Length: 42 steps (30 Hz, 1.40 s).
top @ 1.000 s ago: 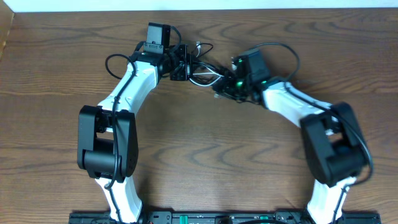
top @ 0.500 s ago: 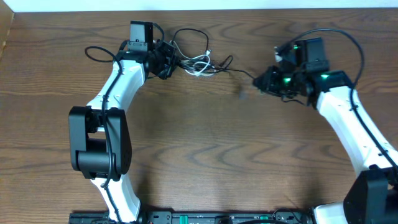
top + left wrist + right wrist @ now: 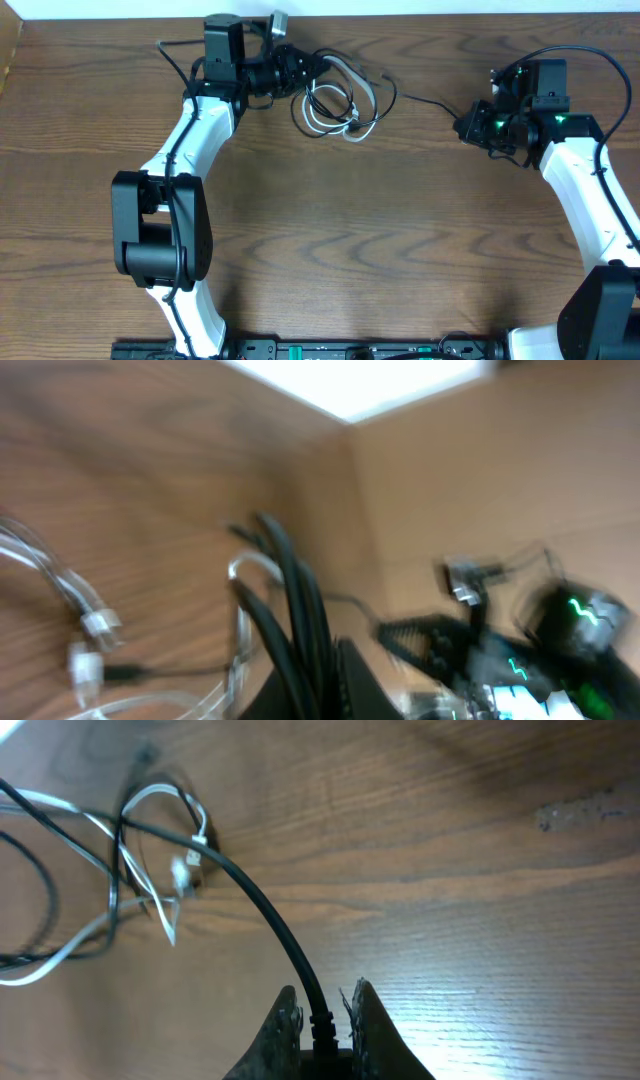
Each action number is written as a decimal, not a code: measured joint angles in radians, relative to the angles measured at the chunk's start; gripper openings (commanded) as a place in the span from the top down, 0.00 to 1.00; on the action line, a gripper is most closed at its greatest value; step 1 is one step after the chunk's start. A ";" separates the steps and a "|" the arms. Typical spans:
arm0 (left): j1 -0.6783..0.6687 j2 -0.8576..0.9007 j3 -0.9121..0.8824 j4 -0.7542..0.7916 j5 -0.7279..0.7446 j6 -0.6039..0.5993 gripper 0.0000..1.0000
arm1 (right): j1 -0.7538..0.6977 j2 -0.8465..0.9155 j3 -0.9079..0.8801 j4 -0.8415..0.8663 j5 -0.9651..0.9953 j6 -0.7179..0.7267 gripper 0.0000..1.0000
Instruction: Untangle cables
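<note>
Blur smears the left wrist view, so the left gripper's [image 3: 300, 70] grip is unreadable. The black cord's [image 3: 270, 920] plug is hidden between the right gripper's [image 3: 325, 992] fingers. The white cord [image 3: 180, 872] runs off-frame beyond them.

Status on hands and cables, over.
Right hand shut on black cable end. Left hand at tangle, grip unclear. White cable looped with black, not separated. Nothing else in the way.
</note>
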 measured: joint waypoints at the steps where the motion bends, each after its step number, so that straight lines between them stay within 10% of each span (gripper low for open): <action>1: -0.001 0.000 0.000 0.040 0.043 0.000 0.93 | 0.002 0.000 0.000 -0.003 0.001 -0.010 0.74; 3: -0.003 0.000 0.000 0.121 0.134 0.000 0.93 | 0.002 0.000 0.000 -0.011 0.006 -0.047 0.27; 6: -0.009 0.000 0.000 0.188 0.218 0.000 0.93 | 0.002 0.000 0.000 -0.013 0.009 -0.100 0.07; 21: -0.023 -0.002 0.012 0.232 0.221 -0.036 0.93 | 0.007 0.000 0.000 0.179 -0.234 -0.207 0.08; 38: -0.157 -0.025 0.275 -0.728 -0.623 0.286 0.92 | 0.057 0.000 0.000 0.223 -0.279 -0.218 0.11; 42: -0.209 -0.069 0.435 -0.840 -0.712 0.336 0.76 | 0.095 0.000 0.000 0.245 -0.284 -0.218 0.12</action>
